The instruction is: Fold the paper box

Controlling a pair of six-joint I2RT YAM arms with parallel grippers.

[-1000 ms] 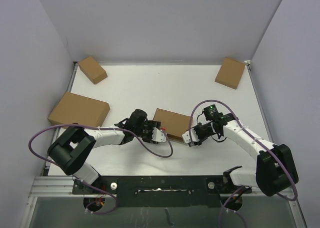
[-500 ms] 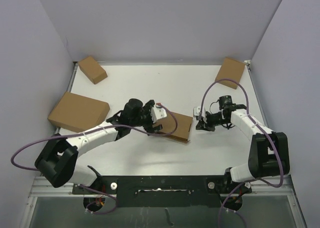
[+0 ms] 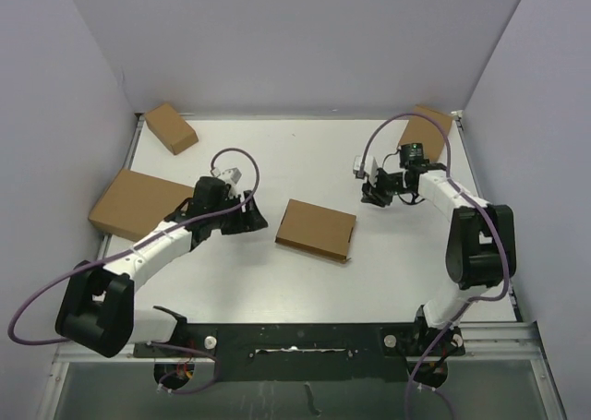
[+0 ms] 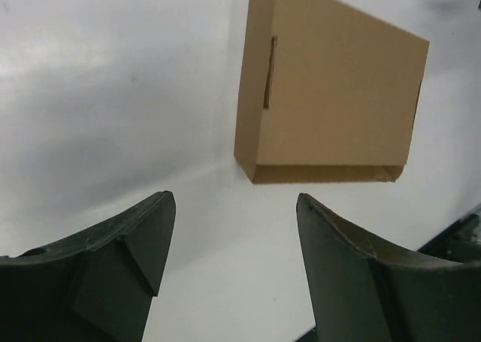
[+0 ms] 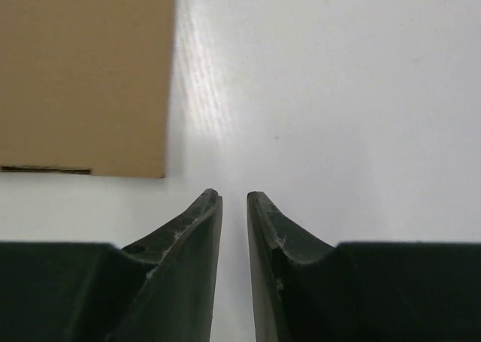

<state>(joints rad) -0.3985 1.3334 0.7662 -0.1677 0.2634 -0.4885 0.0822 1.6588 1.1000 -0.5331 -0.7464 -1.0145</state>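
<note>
The paper box [image 3: 316,230] lies shut and flat in the middle of the white table, with nothing touching it. My left gripper [image 3: 252,221] hangs to its left with the jaws wide open and nothing between them. In the left wrist view the box [image 4: 331,94] lies ahead of the open gripper [image 4: 234,207], its tuck slit showing. My right gripper [image 3: 371,195] is up and to the right of the box, well apart from it. The right wrist view has the gripper [image 5: 234,198] empty with only a narrow gap, and a corner of the box [image 5: 83,71] at the upper left.
Three other brown boxes lie around the table: a small one [image 3: 171,127] at the back left, a large one [image 3: 145,205] at the left edge, and one [image 3: 425,134] at the back right corner. Purple walls close in the table on three sides.
Both grippers have let go of the box and drawn away: the left arm swung left, the right arm went back and right. The box has settled flat.
</note>
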